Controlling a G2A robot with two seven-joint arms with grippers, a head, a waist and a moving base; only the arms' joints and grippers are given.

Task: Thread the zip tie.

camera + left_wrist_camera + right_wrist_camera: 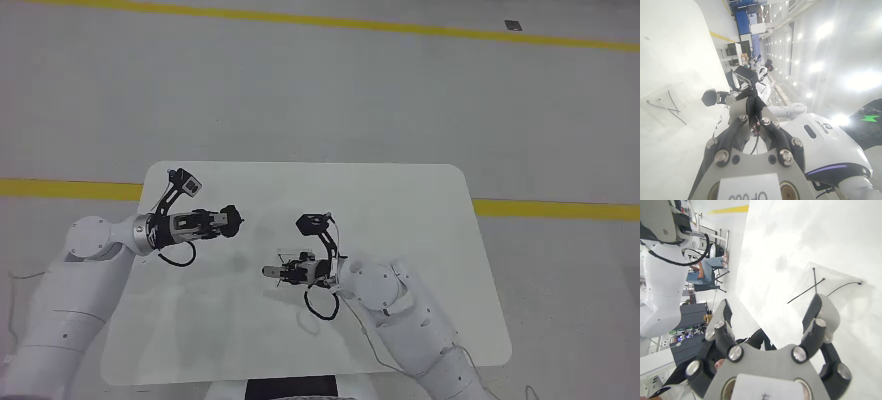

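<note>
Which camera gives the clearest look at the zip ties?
The right wrist view: three black zip ties lie close on the clear tray, heads and tails distinct. The left wrist view has them farther off, fainter; in the top view they are too small to make out.

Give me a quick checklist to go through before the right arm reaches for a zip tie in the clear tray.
1. Right gripper open: ok.
2. Zip ties lying inside the clear tray: ok, three of them.
3. One tie free to pick: not ok, the curved zip tie's tail crosses one of the two crossed ones.
4. Right gripper near the tray: ok, one finger sits just in front of the ties.
5. Left gripper open to take the other end: not ok, it is shut.
6. Which way the tie heads face: ok, away from the right gripper.
</note>
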